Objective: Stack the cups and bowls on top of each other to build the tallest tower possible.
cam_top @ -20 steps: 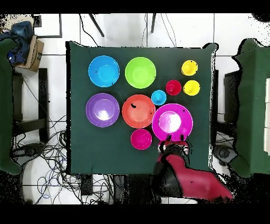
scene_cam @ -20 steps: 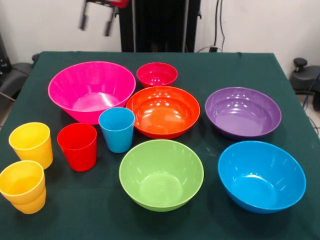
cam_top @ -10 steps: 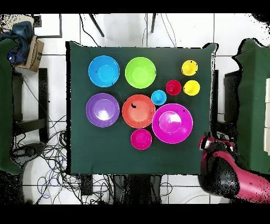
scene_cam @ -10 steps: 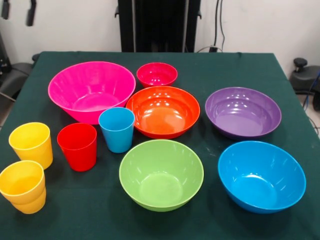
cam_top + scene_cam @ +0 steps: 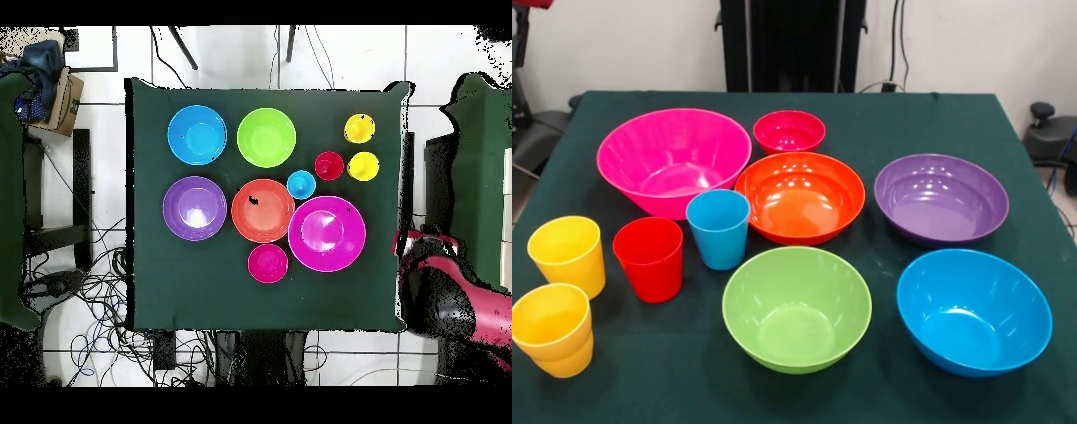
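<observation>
Gripper (image 5: 412, 240) off the table's edge — empty, whether open or closed unclear; glossy round bowls (image 5: 799, 196), tapered cups (image 5: 649, 258) unstacked.

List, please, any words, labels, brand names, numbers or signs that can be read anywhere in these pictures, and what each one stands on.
None can be read. The bowls, such as the hot pink bowl and the blue bowl, and the cups, such as the red cup, are plain glossy plastic with no print showing. The green tablecloth is unmarked. The cardboard box beside the table in the overhead view is too small to show any text.

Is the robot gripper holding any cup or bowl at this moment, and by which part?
It holds none: every cup and bowl sits on the table, and the arm is beside it.
</observation>
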Tool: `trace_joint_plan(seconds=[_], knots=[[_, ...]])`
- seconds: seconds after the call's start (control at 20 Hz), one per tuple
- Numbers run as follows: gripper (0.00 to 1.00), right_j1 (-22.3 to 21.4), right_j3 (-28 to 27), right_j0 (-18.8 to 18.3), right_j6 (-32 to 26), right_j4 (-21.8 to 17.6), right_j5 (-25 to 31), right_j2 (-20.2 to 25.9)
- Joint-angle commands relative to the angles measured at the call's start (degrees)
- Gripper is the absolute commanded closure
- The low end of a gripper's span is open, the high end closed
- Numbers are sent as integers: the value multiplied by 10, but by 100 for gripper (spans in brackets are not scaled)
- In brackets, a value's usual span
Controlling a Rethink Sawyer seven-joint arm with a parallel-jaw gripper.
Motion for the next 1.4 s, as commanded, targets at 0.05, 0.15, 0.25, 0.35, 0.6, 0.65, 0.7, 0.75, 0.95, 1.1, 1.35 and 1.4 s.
trace_joint_plan(seconds=[0.05,0.15,0.25,0.35,0.6,0.65,0.7,0.75,0.95,1.1,1.35,1.4], knots=[[0,73,-74,44,-167,-48,188,57],[0,82,-88,55,-154,-56,192,51],[0,99,-109,72,-141,-76,201,33],[0,123,-136,97,-120,-112,205,9],[0,170,-175,135,-61,-175,189,-30],[0,180,-186,148,-44,-192,189,-45],[0,185,-190,153,-37,-201,185,-52],[0,192,-193,163,-22,-217,175,-65],[0,217,-208,200,57,-276,97,-117],[0,240,-230,236,110,-309,72,-161],[0,273,-271,302,194,-345,38,-237],[0,279,-278,310,203,-346,36,-247]])
